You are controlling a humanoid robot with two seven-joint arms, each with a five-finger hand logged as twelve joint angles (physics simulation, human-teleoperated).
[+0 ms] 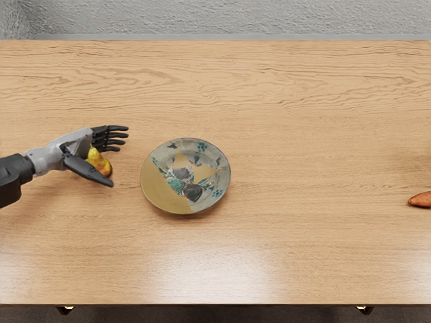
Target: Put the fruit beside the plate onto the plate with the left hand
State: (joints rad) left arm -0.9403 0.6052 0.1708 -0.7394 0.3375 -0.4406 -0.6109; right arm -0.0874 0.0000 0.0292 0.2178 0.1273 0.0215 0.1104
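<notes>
A small yellow fruit with a red blush (100,162) lies on the wooden table, left of the patterned plate (156,183). My left hand (102,156) comes in from the left edge and brackets the fruit: the black fingers (111,137) reach out straight behind it and the thumb (91,171) lies in front of it. The fingers are extended and are not closed on the fruit, which rests on the table. The plate holds no fruit, only its painted leaf pattern. The right arm is out of view.
An orange, elongated object (421,199) lies at the table's right edge, partly cut off by the frame. The table's far edge (215,40) runs along the top of the view, with a grey wall behind it.
</notes>
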